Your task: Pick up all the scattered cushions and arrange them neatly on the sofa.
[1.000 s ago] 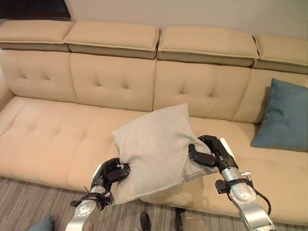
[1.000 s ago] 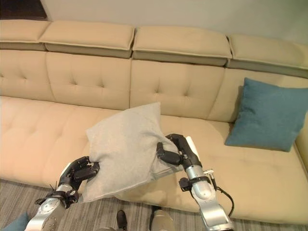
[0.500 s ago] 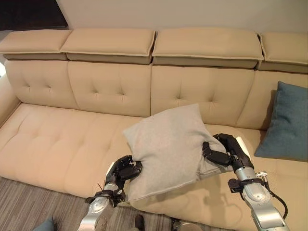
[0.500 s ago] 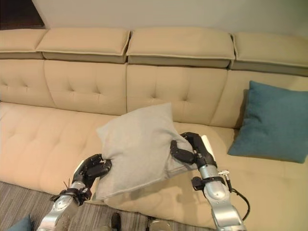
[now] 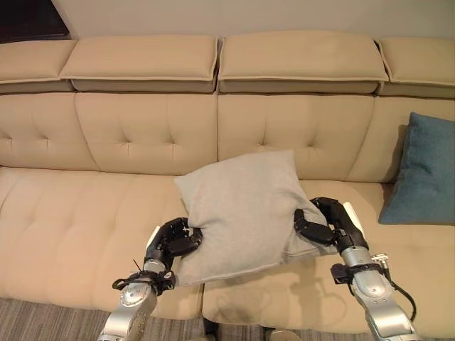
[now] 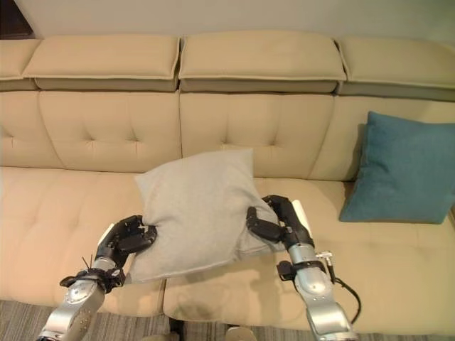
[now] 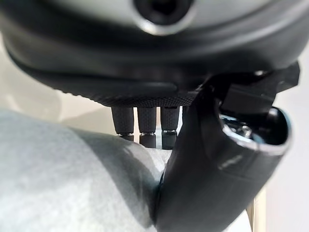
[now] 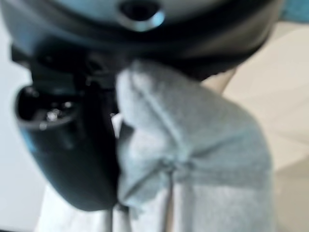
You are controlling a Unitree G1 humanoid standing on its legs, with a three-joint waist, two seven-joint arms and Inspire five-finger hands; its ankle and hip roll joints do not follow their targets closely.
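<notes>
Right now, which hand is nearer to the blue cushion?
Right. The right hand grips the grey cushion on the side facing the blue cushion; the left hand grips the far side.

A long beige sofa (image 5: 92,213) with a tufted seat and back and four flat headrest pads along its top spans the whole scene, standing on a grey striped carpet (image 5: 43,320) that shows at about 7 o'clock. At about 3 o'clock a teal cushion (image 6: 405,170) stands upright on the seat, leaning against the backrest. Near the centre, a grey cushion (image 5: 245,213) lies tilted over the front part of the seat, its lower edge near the front seam between two seat sections.
</notes>
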